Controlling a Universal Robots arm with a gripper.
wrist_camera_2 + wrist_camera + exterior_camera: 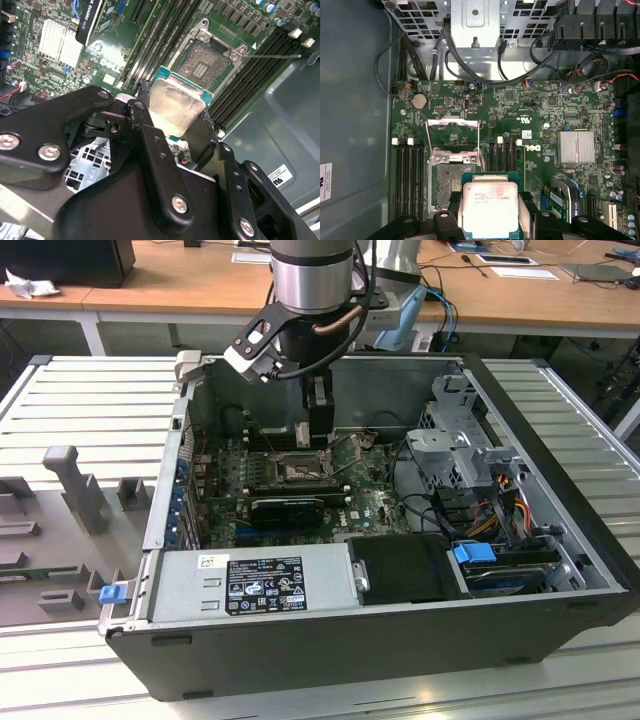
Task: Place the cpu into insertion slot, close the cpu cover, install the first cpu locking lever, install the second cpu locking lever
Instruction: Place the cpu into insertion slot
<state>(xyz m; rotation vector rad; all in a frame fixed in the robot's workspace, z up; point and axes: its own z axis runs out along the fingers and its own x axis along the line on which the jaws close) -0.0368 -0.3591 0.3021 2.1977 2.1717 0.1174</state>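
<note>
My gripper [491, 222] is shut on the cpu [490, 206], a pale silver square chip on a green carrier, pinched by its two opposite edges between the black fingers [144, 100]. The chip hangs above the board, just beside the insertion slot [445, 182], and overlaps one edge of it in the first wrist view. The slot [202, 67] lies bare, dark centre inside a metal rim. The cpu cover [452, 121] is swung open and lies flat past the slot, green board showing through its window. In the exterior view my gripper [318, 425] hangs inside the case, just above the slot [298, 468].
Long black memory slots [410, 175] flank the socket on both sides. A finned heatsink [576, 147], a black card [288, 506], the drive cage [462, 445] with cables, the power supply [250, 585] and the case walls [540, 450] surround the board. A thin metal lever [272, 56] sticks out by the socket.
</note>
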